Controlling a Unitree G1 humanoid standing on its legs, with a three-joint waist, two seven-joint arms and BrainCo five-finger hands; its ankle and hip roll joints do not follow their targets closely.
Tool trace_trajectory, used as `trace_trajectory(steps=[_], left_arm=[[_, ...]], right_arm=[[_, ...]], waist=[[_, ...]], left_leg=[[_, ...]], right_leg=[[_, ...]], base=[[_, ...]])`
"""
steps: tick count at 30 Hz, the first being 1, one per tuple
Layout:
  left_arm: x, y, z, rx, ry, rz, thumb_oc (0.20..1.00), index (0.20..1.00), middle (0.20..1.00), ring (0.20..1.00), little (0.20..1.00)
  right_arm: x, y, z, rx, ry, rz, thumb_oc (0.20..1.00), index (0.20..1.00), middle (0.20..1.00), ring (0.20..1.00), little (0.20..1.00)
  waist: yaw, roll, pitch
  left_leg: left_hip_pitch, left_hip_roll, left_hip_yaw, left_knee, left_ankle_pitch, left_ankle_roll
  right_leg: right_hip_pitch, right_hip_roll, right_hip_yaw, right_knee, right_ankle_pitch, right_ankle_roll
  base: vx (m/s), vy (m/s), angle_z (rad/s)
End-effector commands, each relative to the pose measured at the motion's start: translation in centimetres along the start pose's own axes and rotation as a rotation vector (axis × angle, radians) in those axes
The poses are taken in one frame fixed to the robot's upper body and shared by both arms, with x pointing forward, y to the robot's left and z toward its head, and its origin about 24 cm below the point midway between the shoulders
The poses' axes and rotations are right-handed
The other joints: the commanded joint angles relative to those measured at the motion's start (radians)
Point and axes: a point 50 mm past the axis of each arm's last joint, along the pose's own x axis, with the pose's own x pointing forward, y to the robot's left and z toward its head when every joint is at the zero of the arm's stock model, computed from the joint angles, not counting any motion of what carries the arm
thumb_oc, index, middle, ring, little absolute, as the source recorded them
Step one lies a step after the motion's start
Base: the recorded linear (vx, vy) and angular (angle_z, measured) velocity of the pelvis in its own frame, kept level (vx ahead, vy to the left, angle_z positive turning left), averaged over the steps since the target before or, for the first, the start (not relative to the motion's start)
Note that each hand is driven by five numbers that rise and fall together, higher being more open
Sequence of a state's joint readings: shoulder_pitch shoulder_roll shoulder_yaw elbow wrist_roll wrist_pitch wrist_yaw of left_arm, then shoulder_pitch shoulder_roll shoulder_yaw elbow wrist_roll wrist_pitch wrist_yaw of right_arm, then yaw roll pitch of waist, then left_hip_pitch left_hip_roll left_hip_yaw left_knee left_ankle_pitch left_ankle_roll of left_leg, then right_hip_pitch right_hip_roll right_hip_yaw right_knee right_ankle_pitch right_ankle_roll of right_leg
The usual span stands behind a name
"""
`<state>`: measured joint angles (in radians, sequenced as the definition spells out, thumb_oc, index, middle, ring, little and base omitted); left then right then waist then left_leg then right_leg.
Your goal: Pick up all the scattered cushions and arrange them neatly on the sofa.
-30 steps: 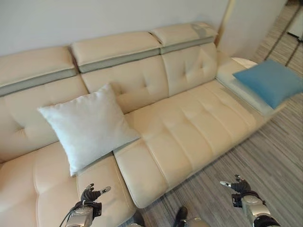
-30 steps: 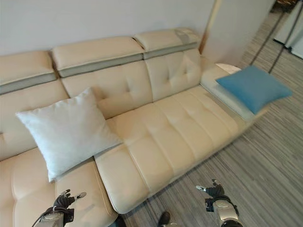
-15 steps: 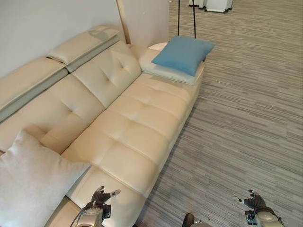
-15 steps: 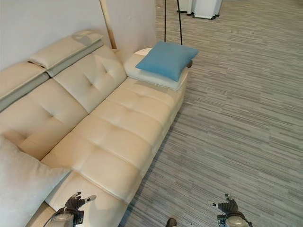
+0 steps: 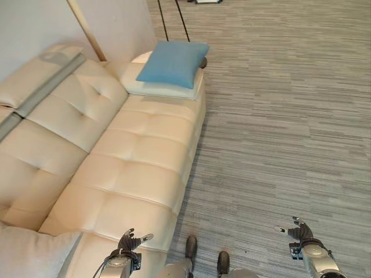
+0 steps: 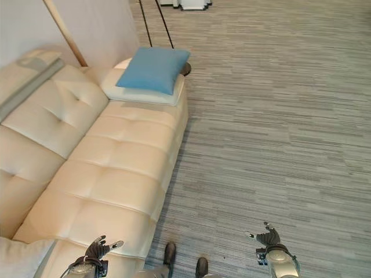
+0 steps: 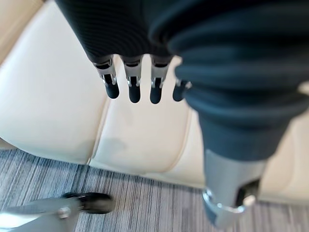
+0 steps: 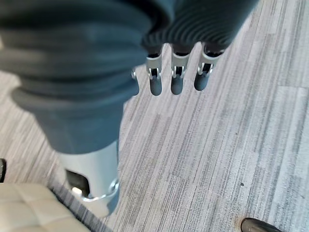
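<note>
Left eye view: The sofa [image 5: 133, 156] is cream leather with tufted, stitched seat panels. A blue cushion [image 5: 173, 62] lies flat on the sofa's far end pad, square, with a soft woven cover. The corner of a pale grey cushion [image 5: 32, 255] rests on the sofa seat at its near end. The left hand [image 5: 130, 242] hangs over the sofa's near front edge, fingers relaxed and holding nothing. The right hand [image 5: 297, 233] hangs over the striped grey carpet [image 5: 278, 116], well apart from the sofa, also empty.

Right eye view: Same layout. Thin dark poles [image 6: 155, 23] stand on the carpet just beyond the sofa's far end.

Left wrist view: The fingers [image 7: 133, 89] point straight down over the sofa's seat, apart from it, released.

Right wrist view: The fingers [image 8: 176, 79] extend straight above the carpet, released.

Handling: Both cushions are judged light, soft and compressible, not fragile. The fabric should give good friction. Take hold at an edge or corner, pinching the cover and filling together, since a flat face offers no purchase.
</note>
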<state>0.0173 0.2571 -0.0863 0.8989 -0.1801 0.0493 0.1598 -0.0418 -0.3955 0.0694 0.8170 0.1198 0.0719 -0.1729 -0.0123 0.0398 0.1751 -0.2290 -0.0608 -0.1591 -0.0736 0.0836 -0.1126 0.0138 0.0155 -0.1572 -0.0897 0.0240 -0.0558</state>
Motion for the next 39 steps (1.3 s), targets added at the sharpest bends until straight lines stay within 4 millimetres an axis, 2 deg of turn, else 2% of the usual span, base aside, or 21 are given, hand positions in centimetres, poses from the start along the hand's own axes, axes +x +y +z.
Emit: trace_trajectory(steps=[1, 5, 8, 9, 10, 11, 12, 14, 16, 18, 20, 23, 26, 28, 29, 30, 32, 35, 36, 37, 39], left_arm=[[0.2, 1.5, 0.7, -0.031, -0.030, 0.059, 1.000, 1.000, 1.000, 1.000, 1.000], [0.1, 1.9, -0.5, -0.048, 0.017, 0.077, 1.000, 1.000, 1.000, 1.000, 1.000], [0.0, 2.3, -0.7, -0.046, 0.020, 0.085, 1.000, 1.000, 1.000, 1.000, 1.000], [0.0, 2.9, -0.7, -0.056, 0.022, 0.102, 1.000, 1.000, 1.000, 1.000, 1.000], [0.0, 2.9, -0.7, -0.068, 0.022, 0.105, 1.000, 1.000, 1.000, 1.000, 1.000], [0.0, 2.9, -0.7, -0.068, 0.022, 0.105, 1.000, 1.000, 1.000, 1.000, 1.000], [0.0, 3.0, -0.7, -0.057, 0.020, 0.104, 1.000, 1.000, 1.000, 1.000, 1.000], [0.1, 2.8, -0.5, -0.051, 0.016, 0.096, 1.000, 1.000, 1.000, 1.000, 1.000], [0.2, 2.6, 0.5, -0.045, -0.020, 0.087, 1.000, 1.000, 1.000, 1.000, 1.000], [0.2, 2.5, 0.8, -0.049, -0.030, 0.083, 1.000, 1.000, 1.000, 1.000, 1.000], [0.4, 2.5, 1.1, -0.051, -0.028, 0.082, 1.000, 1.000, 1.000, 1.000, 1.000], [0.4, 2.7, 1.4, -0.044, -0.036, 0.090, 1.000, 1.000, 1.000, 1.000, 1.000], [0.4, 2.7, 1.5, -0.036, -0.046, 0.085, 1.000, 1.000, 1.000, 1.000, 1.000], [0.3, 1.9, 1.0, -0.040, -0.032, 0.065, 1.000, 1.000, 1.000, 1.000, 1.000], [0.2, 1.6, 0.7, -0.058, -0.022, 0.058, 1.000, 1.000, 1.000, 1.000, 1.000], [0.2, 1.6, 0.7, -0.058, -0.022, 0.058, 1.000, 1.000, 1.000, 1.000, 1.000], [0.1, 1.1, 0.1, -0.066, 0.000, 0.036, 1.000, 1.000, 1.000, 1.000, 1.000], [0.1, 0.9, 0.1, -0.076, 0.003, 0.025, 1.000, 1.000, 1.000, 1.000, 1.000], [0.1, 0.9, 0.1, -0.076, 0.003, 0.025, 1.000, 1.000, 1.000, 1.000, 1.000], [0.2, 0.8, 0.3, -0.085, 0.001, 0.024, 1.000, 1.000, 1.000, 1.000, 1.000], [0.1, 0.7, 0.3, -0.083, 0.000, 0.027, 1.000, 1.000, 1.000, 1.000, 1.000]], right_arm=[[0.4, 0.0, 2.7, 0.002, -0.103, -0.003, 1.000, 1.000, 1.000, 1.000, 1.000], [0.3, 0.9, 2.6, -0.018, -0.103, 0.027, 1.000, 1.000, 1.000, 1.000, 1.000], [0.1, 1.6, 2.5, -0.008, -0.104, 0.049, 1.000, 1.000, 1.000, 1.000, 1.000], [0.1, 2.3, 3.1, -0.017, -0.124, 0.072, 1.000, 1.000, 1.000, 1.000, 1.000], [0.1, 2.5, 3.4, -0.020, -0.133, 0.081, 1.000, 1.000, 1.000, 1.000, 1.000], [0.1, 2.5, 3.4, -0.019, -0.133, 0.081, 1.000, 1.000, 1.000, 1.000, 1.000], [0.0, 2.7, 3.2, -0.020, -0.129, 0.089, 1.000, 1.000, 1.000, 1.000, 1.000], [0.0, 2.7, 3.1, -0.025, -0.125, 0.093, 1.000, 1.000, 1.000, 1.000, 1.000], [0.0, 2.5, 3.0, -0.015, -0.117, 0.080, 1.000, 1.000, 1.000, 1.000, 1.000], [0.0, 2.5, 2.8, -0.009, -0.111, 0.076, 1.000, 1.000, 1.000, 1.000, 1.000], [0.0, 2.3, 2.4, 0.009, -0.096, 0.063, 1.000, 1.000, 1.000, 1.000, 1.000], [-0.1, 2.2, 1.9, 0.017, -0.075, 0.056, 1.000, 1.000, 1.000, 1.000, 1.000], [-0.2, 1.9, 1.3, 0.020, -0.055, 0.046, 1.000, 1.000, 1.000, 1.000, 1.000], [-0.3, 1.4, 0.3, 0.034, -0.029, 0.031, 1.000, 1.000, 1.000, 1.000, 1.000], [-0.4, 1.2, -0.1, 0.048, -0.017, 0.030, 1.000, 1.000, 1.000, 1.000, 1.000], [-0.4, 1.2, -0.1, 0.048, -0.017, 0.030, 1.000, 1.000, 1.000, 1.000, 1.000], [-0.4, 1.1, -0.4, 0.049, -0.014, 0.036, 1.000, 1.000, 1.000, 1.000, 1.000], [-0.4, 1.2, -0.2, 0.039, -0.020, 0.048, 1.000, 1.000, 1.000, 1.000, 1.000], [-0.4, 1.2, -0.2, 0.039, -0.020, 0.048, 1.000, 1.000, 1.000, 1.000, 1.000], [-0.4, 1.2, 0.0, 0.043, -0.022, 0.048, 1.000, 1.000, 1.000, 1.000, 1.000], [-0.3, 1.1, -0.2, 0.042, -0.009, 0.041, 1.000, 1.000, 1.000, 1.000, 1.000]], waist=[[0.037, -0.013, -0.004], [0.039, -0.045, -0.032], [0.046, -0.064, -0.039], [0.056, -0.070, -0.026], [0.062, -0.066, -0.021], [0.064, -0.067, -0.022], [0.060, -0.060, -0.015], [0.055, -0.052, -0.007], [0.044, -0.027, 0.019], [0.044, -0.021, 0.030], [0.039, -0.028, 0.037], [0.036, -0.039, 0.043], [0.027, -0.039, 0.040], [0.013, -0.029, 0.008], [0.004, -0.016, -0.005], [0.004, -0.017, -0.006], [0.000, -0.001, -0.016], [0.012, -0.011, 0.002], [0.012, -0.011, 0.002], [0.024, -0.017, 0.024], [0.032, -0.032, 0.033]], left_leg=[[0.000, -0.051, 0.010, -0.014, 0.030, 0.042], [0.020, -0.046, 0.034, -0.014, 0.031, 0.075], [0.050, -0.045, 0.064, -0.014, 0.005, 0.101], [0.083, -0.035, 0.103, -0.014, -0.023, 0.119], [0.098, -0.027, 0.123, -0.014, -0.033, 0.127], [0.098, -0.028, 0.125, -0.014, -0.033, 0.127], [0.150, -0.027, 0.147, -0.014, -0.070, 0.149], [0.175, -0.022, 0.161, -0.014, -0.085, 0.154], [0.217, -0.007, 0.179, -0.014, -0.109, 0.155], [0.233, -0.002, 0.188, -0.014, -0.117, 0.153], [0.273, -0.007, 0.207, -0.014, -0.144, 0.146], [0.306, -0.011, 0.223, -0.014, -0.166, 0.136], [0.351, -0.015, 0.216, -0.014, -0.192, 0.128], [0.404, 0.001, 0.201, 0.013, -0.242, 0.121], [0.408, 0.028, 0.192, 0.085, -0.229, 0.095], [0.407, 0.028, 0.192, 0.085, -0.229, 0.095], [0.373, 0.057, 0.187, 0.274, -0.119, 0.040], [0.253, 0.063, 0.177, 0.563, -0.007, 0.009], [0.252, 0.064, 0.176, 0.564, -0.007, 0.009], [0.186, 0.059, 0.173, 0.695, 0.002, 0.018], [0.114, 0.051, 0.188, 0.695, -0.058, 0.049]], right_leg=[[0.075, 0.010, 0.046, 0.002, -0.141, 0.109], [0.113, -0.007, 0.072, 0.002, -0.182, 0.116], [0.093, -0.030, 0.079, 0.108, -0.199, 0.133], [0.018, -0.050, 0.055, 0.280, -0.188, 0.168], [-0.028, -0.063, 0.034, 0.360, -0.166, 0.187], [-0.032, -0.064, 0.036, 0.366, -0.169, 0.188], [-0.080, -0.115, -0.027, 0.476, -0.101, 0.204], [-0.108, -0.135, -0.050, 0.502, -0.081, 0.201], [-0.169, -0.131, -0.081, 0.425, -0.096, 0.172], [-0.179, -0.122, -0.089, 0.370, -0.086, 0.169], [-0.211, -0.092, -0.083, 0.153, -0.008, 0.188], [-0.241, -0.080, -0.097, 0.003, 0.050, 0.215], [-0.255, -0.078, -0.093, 0.002, 0.061, 0.229], [-0.203, -0.075, -0.104, 0.002, 0.079, 0.205], [-0.176, -0.064, -0.116, 0.025, 0.062, 0.183], [-0.177, -0.065, -0.116, 0.025, 0.062, 0.183], [-0.123, -0.044, -0.126, 0.055, -0.003, 0.143], [-0.044, -0.021, -0.113, 0.052, -0.059, 0.098], [-0.044, -0.020, -0.113, 0.052, -0.059, 0.098], [-0.008, -0.015, -0.101, 0.052, -0.083, 0.080], [0.025, -0.024, -0.094, 0.046, -0.101, 0.076]], base=[[0.30, 0.106, -0.71], [0.39, 0.141, -0.70], [0.33, 0.127, -0.25], [0.23, 0.107, -0.32], [0.23, 0.107, -0.62], [0.25, 0.120, -0.88], [0.26, 0.122, -0.85], [0.21, 0.098, -0.30], [0.24, 0.061, 0.00], [0.23, -0.002, -0.23], [0.25, -0.061, -0.31], [0.30, -0.088, -0.21], [0.46, -0.119, -0.07], [0.74, -0.220, 0.25], [0.56, -0.205, 0.45], [0.68, -0.312, 0.52], [0.57, -0.305, 0.13], [0.37, -0.239, 0.00], [0.32, -0.212, -0.21], [0.32, -0.193, -0.30], [0.36, -0.183, -0.30]])
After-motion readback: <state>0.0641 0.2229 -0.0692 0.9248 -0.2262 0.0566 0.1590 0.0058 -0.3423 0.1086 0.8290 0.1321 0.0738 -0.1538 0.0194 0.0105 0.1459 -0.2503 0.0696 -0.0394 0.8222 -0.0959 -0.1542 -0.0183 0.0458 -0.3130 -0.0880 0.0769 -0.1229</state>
